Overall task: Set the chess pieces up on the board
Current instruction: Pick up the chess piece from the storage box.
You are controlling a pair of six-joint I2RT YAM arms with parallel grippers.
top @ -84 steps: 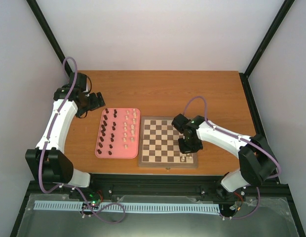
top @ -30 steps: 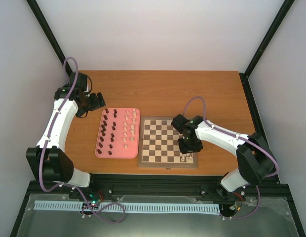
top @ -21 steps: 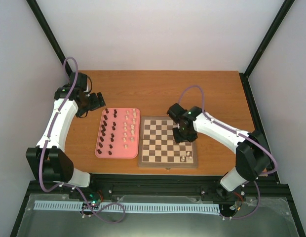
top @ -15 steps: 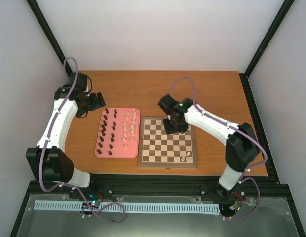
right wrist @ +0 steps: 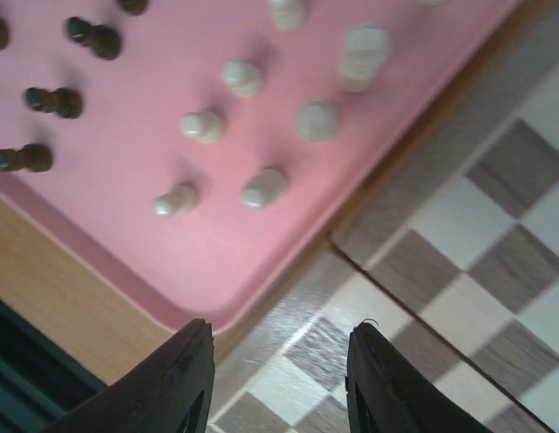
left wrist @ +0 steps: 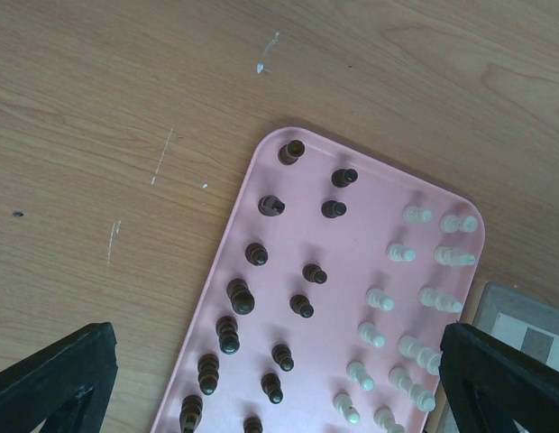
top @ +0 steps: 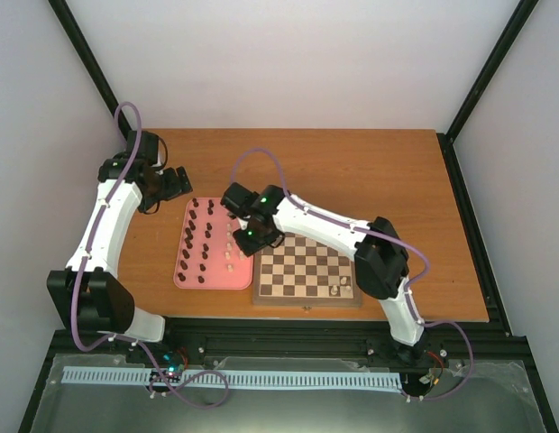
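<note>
Right now the board (top: 302, 271) lies just beside the pink tray (top: 221, 281), and the right gripper (right wrist: 278, 365) hangs over their seam, fingers apart and empty. The left gripper (top: 177, 183), likewise spread, hovers off the tray's far-left corner. Most chess pieces (left wrist: 242, 298) stand in the tray, cream ones nearest the right gripper, with 3 on the board's near-right corner.
</note>
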